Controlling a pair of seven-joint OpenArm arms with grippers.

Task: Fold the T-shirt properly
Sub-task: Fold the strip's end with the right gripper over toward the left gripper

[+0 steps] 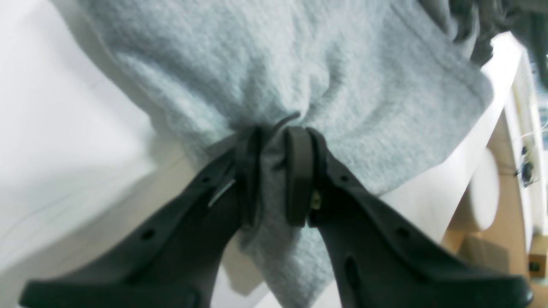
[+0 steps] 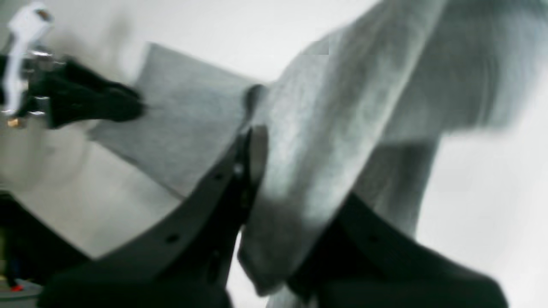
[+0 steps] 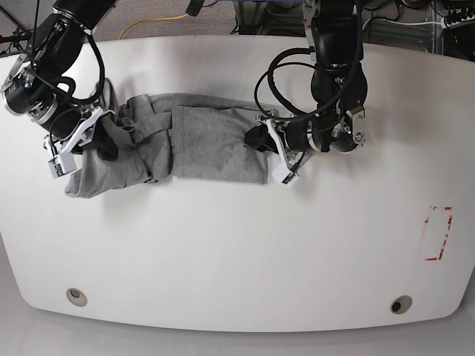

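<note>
Clamped on a bunched fold of the T-shirt: left gripper, jaws nearly together. Likewise pinched on grey cloth: right gripper. Stretched between both across the far half of the white table, partly folded, plain side up.

I see the T-shirt in the upper left-centre of the base view, a heather-grey knit stretched sideways across the white surface. Its right part lies fairly flat as a smooth rectangle; its left part is bunched and rumpled, with dark folds. Only plain grey shows; no lettering is visible. In both wrist views the fabric gathers into puckered creases.
</note>
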